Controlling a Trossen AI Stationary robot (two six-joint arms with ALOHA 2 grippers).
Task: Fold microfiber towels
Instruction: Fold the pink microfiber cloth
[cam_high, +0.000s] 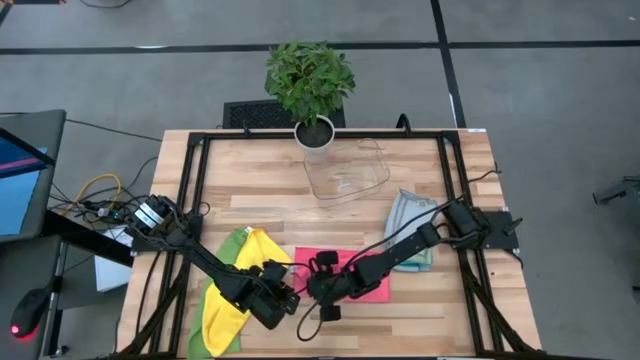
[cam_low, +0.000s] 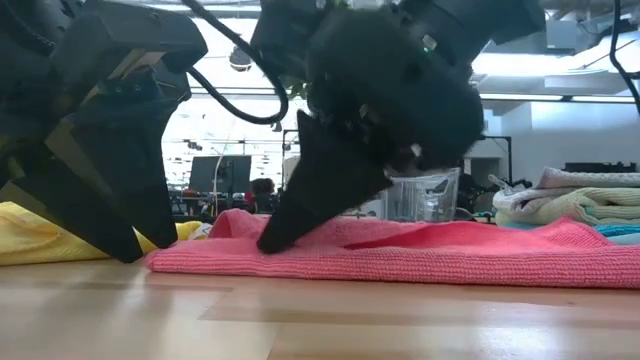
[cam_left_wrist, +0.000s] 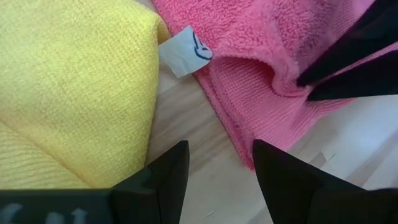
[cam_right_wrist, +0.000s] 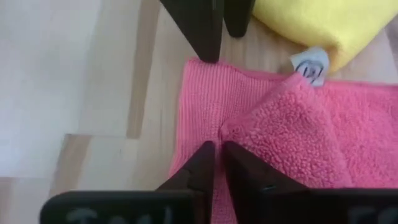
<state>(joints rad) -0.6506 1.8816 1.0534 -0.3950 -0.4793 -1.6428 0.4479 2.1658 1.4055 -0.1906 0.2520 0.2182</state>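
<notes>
Pink towel: fluffy looped pile, flat rectangle, stitched hem, lying on wooden table near its 6 o'clock edge. Right gripper pinching raised fold of pink towel at the towel's 9 o'clock edge, fingers nearly together. Left gripper parted, holding nothing, hovering over bare wood between pink towel and yellow towel (woven, smoother, small white tag beside it). Green towel under the yellow. Stack of folded towels at 3 o'clock. Clear tray and potted plant at 12 o'clock. Open wood at the table's centre.
</notes>
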